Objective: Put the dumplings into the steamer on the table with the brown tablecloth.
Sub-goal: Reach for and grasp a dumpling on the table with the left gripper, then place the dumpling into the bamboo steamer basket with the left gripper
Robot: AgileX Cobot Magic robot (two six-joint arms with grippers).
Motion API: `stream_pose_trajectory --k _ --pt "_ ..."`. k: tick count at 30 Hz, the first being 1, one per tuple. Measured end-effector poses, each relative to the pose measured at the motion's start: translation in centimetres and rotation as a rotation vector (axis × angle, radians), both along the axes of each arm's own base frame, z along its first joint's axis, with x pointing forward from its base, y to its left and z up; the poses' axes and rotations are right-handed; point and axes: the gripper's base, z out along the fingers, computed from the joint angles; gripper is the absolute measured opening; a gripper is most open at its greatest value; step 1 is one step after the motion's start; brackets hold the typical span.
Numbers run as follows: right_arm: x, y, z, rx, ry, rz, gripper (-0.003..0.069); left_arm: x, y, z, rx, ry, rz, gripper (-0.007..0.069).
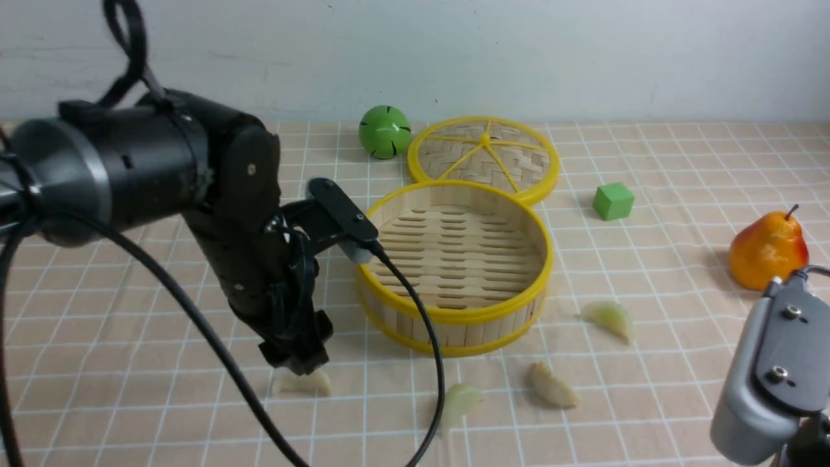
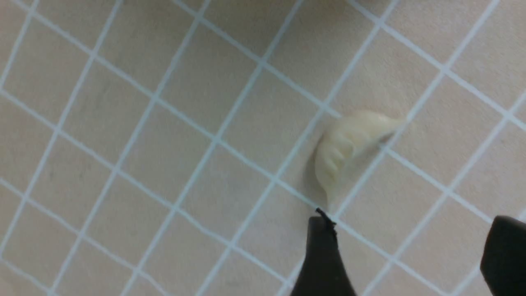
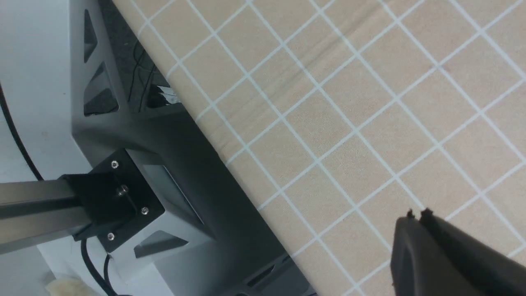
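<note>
The steamer [image 1: 454,318], a round bamboo basket with yellow rims, stands empty in the middle of the brown tablecloth [image 1: 648,162] that covers the table. Several pale dumplings lie on the cloth in front of it: one at the front left [image 1: 301,383], one in front [image 1: 460,399], one further right [image 1: 552,387], one by the steamer's right side [image 1: 611,318]. My left gripper [image 1: 299,364] hangs open just over the front-left dumpling [image 2: 349,144], which lies just beyond its fingertips [image 2: 322,230], not between them. My right gripper [image 3: 417,213] is shut and empty over bare cloth.
A flat woven lid with yellow spokes [image 1: 483,155] lies behind the steamer, a green ball [image 1: 384,131] to its left. On the right are a green cube [image 1: 613,201] and an orange pear [image 1: 768,250]. The right arm's grey wrist [image 1: 771,389] is at the front right corner.
</note>
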Motion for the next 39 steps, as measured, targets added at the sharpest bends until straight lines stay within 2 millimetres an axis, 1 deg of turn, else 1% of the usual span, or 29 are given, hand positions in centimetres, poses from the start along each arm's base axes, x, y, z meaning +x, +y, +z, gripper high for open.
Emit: stream_pose_trajectory --k 3,5,7,8,10,12,17,19,20,21,22,23,24,26,29,30,31,32,33,34,35,37,38,39 --pt "-0.1 -0.1 0.1 0.004 0.0 -0.012 0.0008 1.3 -0.7 -2.2 -0.006 -0.016 -0.011 0.0463" --pt "-0.1 -0.1 0.1 0.003 0.001 -0.011 0.0011 1.7 -0.9 -3.3 -0.003 -0.009 -0.012 0.0454" --pt "-0.1 -0.1 0.1 0.003 0.002 -0.012 0.0011 1.9 -1.0 -3.8 0.001 0.0 -0.012 0.0449" --pt "-0.1 -0.1 0.1 0.004 0.006 -0.018 0.0013 2.1 -1.1 -4.6 0.01 0.018 -0.012 0.0441" --pt "-0.1 -0.1 0.1 0.005 0.01 -0.026 0.0014 2.2 -1.1 -5.3 0.019 0.035 -0.012 0.0435" --pt "-0.1 -0.1 0.1 0.006 0.015 -0.033 0.0015 2.3 -1.2 -6.4 0.033 0.063 -0.012 0.0423" --pt "-0.1 -0.1 0.1 0.006 0.015 -0.034 0.0022 2.4 -1.2 -7.3 0.042 0.085 -0.012 0.0397" --pt "-0.1 -0.1 0.1 0.006 0.015 -0.034 0.0022 2.4 -1.3 -7.3 0.042 0.084 -0.012 0.0379" --pt "-0.1 -0.1 0.1 0.006 0.015 -0.034 0.0023 2.4 -1.2 -7.3 0.043 0.085 -0.012 0.0358" --pt "-0.1 -0.1 0.1 0.007 0.017 -0.036 0.0025 2.4 -1.3 -7.3 0.041 0.086 -0.002 0.0298" --pt "-0.1 -0.1 0.1 0.007 0.017 -0.037 0.0026 2.4 -1.3 -7.3 0.041 0.087 0.011 0.0262" --pt "-0.1 -0.1 0.1 0.007 0.017 -0.037 0.0026 2.4 -1.3 -7.3 0.042 0.086 0.014 0.0253" --pt "-0.1 -0.1 0.1 0.008 0.02 -0.043 0.0029 2.5 -1.3 -7.1 0.046 0.084 0.039 0.0193" --pt "-0.1 -0.1 0.1 0.009 0.025 -0.051 0.0031 2.7 -1.2 -6.9 0.058 0.079 0.085 0.0191" --pt "-0.1 -0.1 0.1 0.011 0.026 -0.056 0.0031 3.7 -1.1 -5.3 0.098 0.064 0.17 0.0195" --pt "-0.1 -0.1 0.1 0.011 0.025 -0.056 0.0031 4.1 -1.2 -4.5 0.096 0.05 0.199 0.0195" --pt "-0.1 -0.1 0.1 0.011 0.025 -0.056 0.0034 4.6 -1.3 -3.2 0.094 0.043 0.25 0.0195" --pt "-0.1 -0.1 0.1 0.011 0.025 -0.056 0.0034 4.7 -1.4 -2.9 0.088 0.041 0.267 0.0195" --pt "-0.1 -0.1 0.1 0.011 0.025 -0.056 0.0036 5.4 -1.8 -0.6 0.049 0.022 0.35 0.0195" --pt "-0.1 -0.1 0.1 0.011 0.025 -0.056 0.0036 5.7 -1.9 0.0 0.032 0.011 0.362 0.0195" --pt "-0.1 -0.1 0.1 0.011 0.025 -0.056 0.0039 6.1 -2.5 2.5 -0.043 0.011 0.442 0.0195" --pt "-0.1 -0.1 0.1 0.012 0.025 -0.057 0.0042 6.3 -3.3 5.1 -0.137 0.016 0.486 0.0195" --pt "-0.1 -0.1 0.1 0.012 0.025 -0.057 0.0042 6.3 -3.4 5.3 -0.144 0.019 0.489 0.0195" --pt "-0.1 -0.1 0.1 0.013 0.025 -0.057 0.0042 6.5 -4.5 7.3 -0.215 -0.005 0.482 0.0195"
